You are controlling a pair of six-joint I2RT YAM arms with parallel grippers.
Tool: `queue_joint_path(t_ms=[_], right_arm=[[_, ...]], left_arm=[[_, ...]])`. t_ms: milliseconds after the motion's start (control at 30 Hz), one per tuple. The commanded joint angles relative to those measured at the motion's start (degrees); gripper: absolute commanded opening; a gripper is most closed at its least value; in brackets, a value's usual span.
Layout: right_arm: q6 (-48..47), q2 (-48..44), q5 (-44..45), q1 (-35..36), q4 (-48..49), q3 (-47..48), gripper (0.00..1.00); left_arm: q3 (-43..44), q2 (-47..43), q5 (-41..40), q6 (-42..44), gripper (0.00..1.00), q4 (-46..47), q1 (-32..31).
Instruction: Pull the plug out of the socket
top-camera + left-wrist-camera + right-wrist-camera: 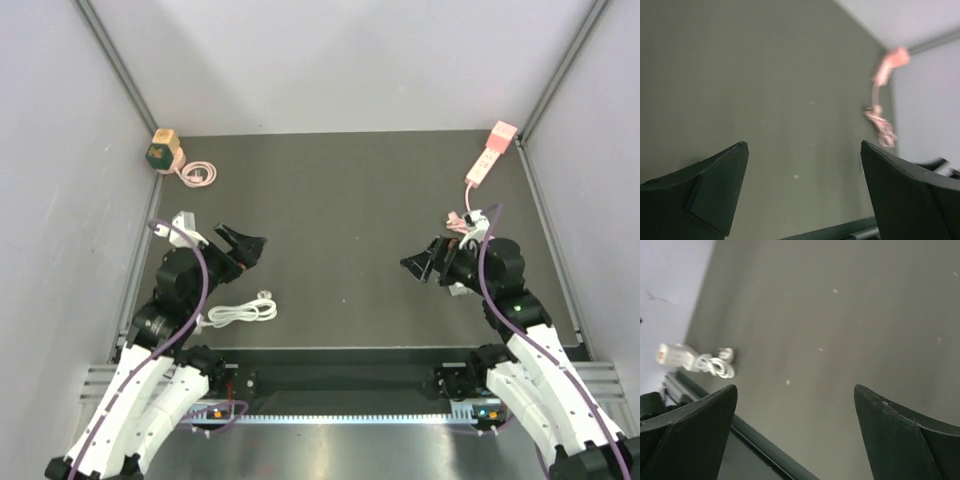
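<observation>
Overhead, the dark desk (340,230) fills the space between pale walls. The two arms reach in from its near edge, the left arm (150,360) along the left side and the right arm (530,370) along the right side.

The left end effector (245,242) hangs above the left half of the desk with its jaws spread wide and nothing between them. Its wrist camera shows only bare desk between the two dark fingers (715,185). The right end effector (418,258) faces it from the right half, well apart from it. It is just as wide open and just as empty, with bare desk between its fingers (900,430).

A pink power strip (492,155) lies in the far right corner. Its pink cord (466,195) runs toward the near edge and ends in a small bundle just beside the right wrist.

A white cable (240,312) lies loosely coiled near the near left corner, close to the left arm. In the right wrist view it joins a white block (675,355).

A green-and-wood cube (163,150) sits in the far left corner. A small pink coiled cable (200,175) touches its right side. Whether that cable is plugged into the cube is too small to tell.

Neither end effector touches any cable, strip or cube.
</observation>
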Motion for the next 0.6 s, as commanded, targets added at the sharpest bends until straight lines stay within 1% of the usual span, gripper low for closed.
queue_joint_path(t_ms=[0,33,67,100,167,200,233,267,300,333,367,400,433,467,500,533,567], right_arm=[[-4.85,0.57,4.67,-0.58,-2.60,1.02,1.00],[-4.57,1.18,1.62,-0.66,-0.85,0.76,1.00],[-4.66,1.71,-2.06,-0.75,5.70,0.23,1.00],[-4.14,2.23,-6.19,-0.75,10.20,-0.73,1.00],[2.95,6.09,-13.22,0.03,21.88,-4.59,1.00],[7.77,11.76,-15.17,0.82,32.46,-5.65,1.00],[8.78,15.13,-17.20,2.13,35.53,-5.23,1.00],[8.44,18.64,-17.04,6.58,36.17,-3.83,1.00],[5.13,24.94,-16.26,9.33,33.48,0.36,1.00],[3.18,27.87,-13.90,12.40,32.06,2.66,1.00],[1.34,30.60,-12.48,18.09,30.39,4.95,1.00],[-1.55,33.24,-11.08,21.01,29.24,9.15,1.00],[-2.54,38.14,-9.76,23.65,27.75,11.11,1.00],[-3.42,40.71,-8.00,28.64,27.21,13.21,1.00],[-4.91,45.61,-7.38,30.95,26.95,17.15,1.00],[-5.36,48.09,-6.41,35.33,26.86,18.93,1.00],[-5.88,50.55,-6.23,37.46,26.94,20.86,1.00]], left_arm=[[5.50,3.43,-10.23,-0.62,0.98,-15.44,0.09],[6.38,4.22,-9.98,-0.10,0.98,-17.11,0.10],[7.44,4.32,-9.63,2.08,0.98,-18.35,0.10],[7.62,4.32,-9.36,3.15,0.98,-18.27,0.01],[7.45,3.18,-8.83,4.38,0.98,-17.92,0.10],[7.45,2.48,-10.66,3.87,0.98,-18.96,0.10],[7.62,2.47,-12.25,2.99,0.98,-20.45,0.10],[8.67,2.47,-13.74,0.46,0.98,-22.12,0.10],[9.37,3.08,-15.15,-0.44,0.98,-25.27,0.10],[10.25,3.61,-16.29,-0.71,0.98,-26.52,0.10],[12.09,4.23,-16.57,-0.97,0.98,-27.66,0.10],[13.06,4.84,-17.00,-0.97,0.98,-29.07,0.01],[14.03,6.50,-17.36,-0.97,0.98,-31.69,0.09],[16.22,7.47,-18.40,-1.06,0.98,-33.37,0.01],[17.37,9.31,-19.20,-1.15,0.98,-34.95,0.09],[19.21,10.46,-21.03,-1.84,0.98,-38.45,0.01],[20.10,11.43,-22.44,-2.98,0.98,-40.31,0.09]])
